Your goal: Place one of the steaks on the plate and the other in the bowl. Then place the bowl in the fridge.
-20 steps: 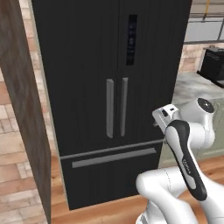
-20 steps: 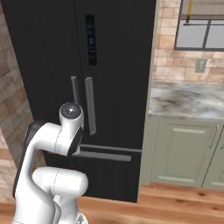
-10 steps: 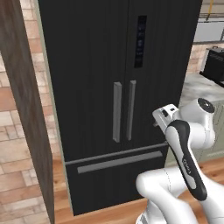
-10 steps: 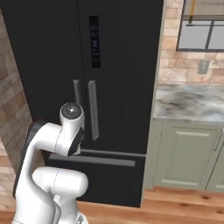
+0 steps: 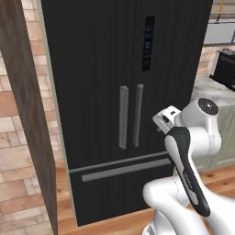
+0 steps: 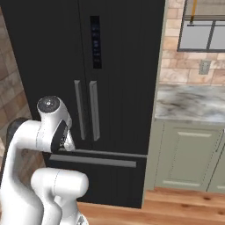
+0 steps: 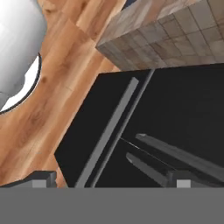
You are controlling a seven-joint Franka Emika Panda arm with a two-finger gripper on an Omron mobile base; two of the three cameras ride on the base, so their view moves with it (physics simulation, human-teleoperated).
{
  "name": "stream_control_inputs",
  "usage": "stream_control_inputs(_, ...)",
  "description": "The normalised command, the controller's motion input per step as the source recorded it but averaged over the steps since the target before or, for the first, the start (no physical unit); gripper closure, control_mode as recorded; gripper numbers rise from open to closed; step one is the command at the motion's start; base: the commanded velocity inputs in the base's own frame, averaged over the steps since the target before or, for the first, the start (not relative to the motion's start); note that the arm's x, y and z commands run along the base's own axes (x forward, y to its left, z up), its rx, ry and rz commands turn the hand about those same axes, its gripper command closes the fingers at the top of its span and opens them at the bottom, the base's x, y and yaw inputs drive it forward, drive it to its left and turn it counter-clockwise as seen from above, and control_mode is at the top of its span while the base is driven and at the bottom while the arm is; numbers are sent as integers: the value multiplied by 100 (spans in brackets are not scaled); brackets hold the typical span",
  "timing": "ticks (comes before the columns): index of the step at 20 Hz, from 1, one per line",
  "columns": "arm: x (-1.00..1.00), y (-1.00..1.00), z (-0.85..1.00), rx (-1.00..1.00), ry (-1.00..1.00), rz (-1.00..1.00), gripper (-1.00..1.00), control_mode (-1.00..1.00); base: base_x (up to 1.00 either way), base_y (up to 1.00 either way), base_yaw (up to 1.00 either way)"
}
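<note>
Jaws spread wide and empty, the two-finger gripper [image 7: 111, 179] faces the tall black fridge [image 5: 114, 69] (doors shut), risking a handle miss.

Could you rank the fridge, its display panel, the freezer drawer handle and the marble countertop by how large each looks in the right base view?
1. fridge, by far the largest.
2. marble countertop.
3. freezer drawer handle and display panel: both are slim strips that look similar in area, so I would not rank one over the other.
</note>
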Motion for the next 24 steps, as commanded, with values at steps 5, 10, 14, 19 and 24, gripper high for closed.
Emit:
stream_control_inputs(5, -54, 11, 0, -26, -26, 22, -100, -100, 0, 0, 0)
stream_control_inputs(10, -24, 21, -1, -30, -32, 28, -100, -100, 0, 0, 0)
stream_control_inputs(14, 2, 37, -7, -30, -18, 24, -100, -100, 0, 0, 0)
stream_control_inputs(19, 31, 15, -17, -22, -2, 17, -100, -100, 0, 0, 0)
stream_control_inputs(24, 54, 0, -12, -4, 6, 13, -100, -100, 0, 0, 0)
